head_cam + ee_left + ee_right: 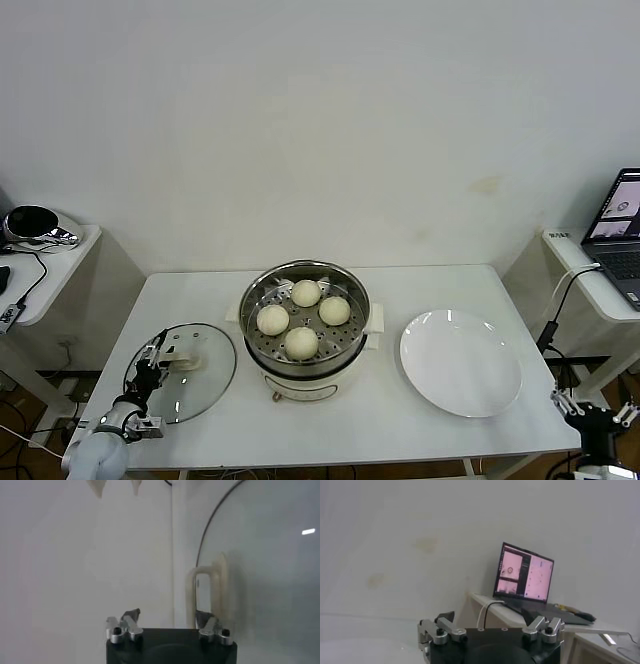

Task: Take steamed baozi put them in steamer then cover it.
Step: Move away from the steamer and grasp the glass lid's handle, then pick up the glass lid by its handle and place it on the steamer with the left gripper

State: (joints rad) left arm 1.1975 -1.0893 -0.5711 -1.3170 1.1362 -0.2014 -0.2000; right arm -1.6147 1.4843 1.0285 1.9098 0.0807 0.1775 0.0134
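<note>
All four steamed baozi [303,318] sat on the perforated tray inside the steamer [304,330], which stood at the middle of the table [350,420]. Loading therefore appeared complete, and only covering remained.

The cover [195,372] lay flat on the table to the robot's left of the steamer, handle [183,352] uppermost, so that it could be taken from above. The left gripper [153,366] was positioned beside this handle. In the left wrist view the handle [210,590] stood ahead of the left gripper [167,619], nearer one finger than the other, not centred between them. The fingers were parted with the handle not yet clamped; whether they were closing could not be judged from the views alone. This placement suited a grasp of the handle, the only raised part of the glass disc.

The white plate [461,361] lay bare to the robot's right of the steamer, consistent with the buns having left it.

The right gripper [594,413] was held well up beyond the table's right corner with its fingers spread wide, holding nothing, well apart from the work.
</note>
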